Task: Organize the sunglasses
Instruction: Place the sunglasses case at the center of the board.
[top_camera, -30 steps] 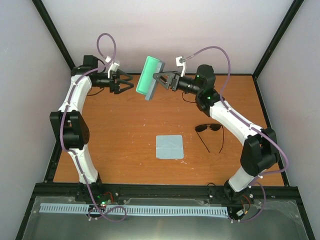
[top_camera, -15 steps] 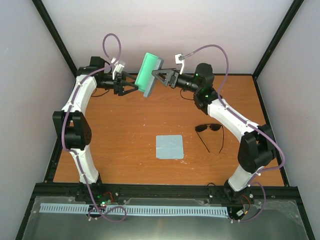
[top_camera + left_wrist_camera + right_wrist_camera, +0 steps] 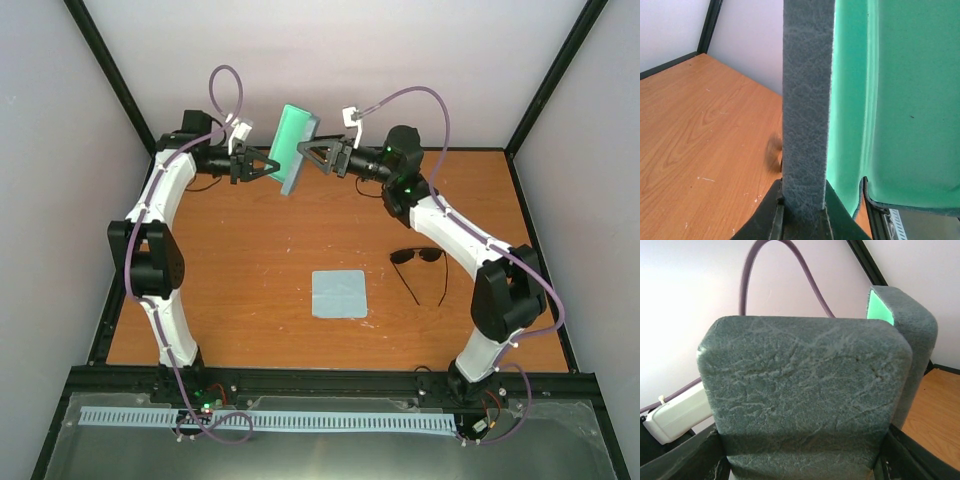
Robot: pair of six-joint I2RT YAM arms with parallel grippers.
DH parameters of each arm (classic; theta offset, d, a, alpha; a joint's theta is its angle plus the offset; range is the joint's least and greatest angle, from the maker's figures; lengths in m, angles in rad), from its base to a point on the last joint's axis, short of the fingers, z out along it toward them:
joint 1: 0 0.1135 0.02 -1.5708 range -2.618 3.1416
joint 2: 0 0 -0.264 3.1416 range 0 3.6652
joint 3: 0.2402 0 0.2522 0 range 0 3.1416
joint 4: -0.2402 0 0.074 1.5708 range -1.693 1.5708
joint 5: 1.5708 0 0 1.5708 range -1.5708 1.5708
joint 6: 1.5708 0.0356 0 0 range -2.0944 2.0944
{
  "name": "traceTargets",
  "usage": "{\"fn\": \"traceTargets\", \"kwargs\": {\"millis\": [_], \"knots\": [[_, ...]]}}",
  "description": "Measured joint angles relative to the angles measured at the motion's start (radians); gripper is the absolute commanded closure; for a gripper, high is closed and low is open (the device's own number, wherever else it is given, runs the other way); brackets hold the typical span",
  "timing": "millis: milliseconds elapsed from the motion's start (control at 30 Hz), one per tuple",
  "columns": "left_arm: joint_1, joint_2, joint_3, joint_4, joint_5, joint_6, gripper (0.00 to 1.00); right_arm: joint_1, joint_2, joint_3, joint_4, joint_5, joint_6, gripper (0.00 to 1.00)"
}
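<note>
The sunglasses (image 3: 418,256), a small black pair with dark rounded lenses and long thin temple arms, lie unfolded on the brown wooden tabletop (image 3: 250,260), right of centre in the overhead view. The lenses point toward the back wall and the temple arms run toward the bottom of the frame. No gripper touches them. To their left, near but apart, a pale blue square cloth (image 3: 339,293) lies flat at about the middle of the tabletop.

At upper centre of that view, well away from the sunglasses, a blue-grey oblong case (image 3: 293,145) with a bright green lining is held in the air between the two arms, standing on end and tilted.

The left gripper (image 3: 272,165) reaches in from the left. Its wrist view shows its dark fingers (image 3: 771,210) pressed against either side of a thin grey edge of the case (image 3: 807,100), so it is clamped on that edge, with the green lining showing to the right.

The right gripper (image 3: 308,152) comes in from the right and grips the other part of the case. In its wrist view the grey textured outside of the case (image 3: 805,385) fills the frame between the fingers, with a sliver of green at upper right.
</note>
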Motion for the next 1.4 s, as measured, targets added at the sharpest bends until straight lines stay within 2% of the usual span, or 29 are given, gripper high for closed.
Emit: {"fn": "traceTargets", "kwargs": {"millis": [100,133,200,267,300,433,533,667,767,933,1067,1400], "knots": [[0.001,0.004,0.002,0.007,-0.002,-0.011,0.99,0.003,-0.001,-0.002,-0.004,0.010,-0.003,0.96],[-0.001,0.004,0.005,0.008,-0.008,-0.013,0.99,0.001,-0.001,-0.006,-0.003,0.010,-0.003,0.91],[-0.004,0.004,0.012,0.007,-0.022,-0.014,0.99,-0.001,-0.001,-0.013,0.002,0.011,-0.004,0.58],[-0.004,0.005,0.021,0.002,-0.041,-0.012,0.99,-0.002,-0.001,-0.017,-0.002,0.019,-0.011,0.12],[-0.004,0.005,0.029,-0.004,-0.054,-0.008,0.99,-0.002,-0.003,-0.018,-0.013,0.027,-0.019,0.01],[-0.005,0.012,0.101,-0.035,-0.153,0.068,0.99,-0.003,-0.055,-0.040,-0.189,0.105,-0.088,0.00],[-0.009,0.012,0.154,-0.053,-0.271,0.156,0.99,-0.030,-0.172,-0.115,-0.388,0.253,-0.159,0.00],[-0.028,0.011,0.171,-0.080,-0.496,0.328,0.99,-0.155,-0.358,-0.265,-0.572,0.473,-0.201,0.00],[-0.067,0.011,0.122,-0.081,-0.696,0.439,0.99,-0.252,-0.454,-0.339,-0.673,0.612,-0.217,0.00],[-0.138,0.011,-0.051,-0.010,-0.989,0.582,0.99,-0.253,-0.461,-0.353,-0.721,0.679,-0.222,0.00],[-0.189,0.011,-0.184,0.087,-1.153,0.645,0.99,-0.252,-0.427,-0.364,-0.715,0.675,-0.215,0.00],[-0.352,0.010,-0.237,0.280,-1.290,0.592,0.99,-0.252,-0.410,-0.372,-0.700,0.651,-0.224,0.00]]}}
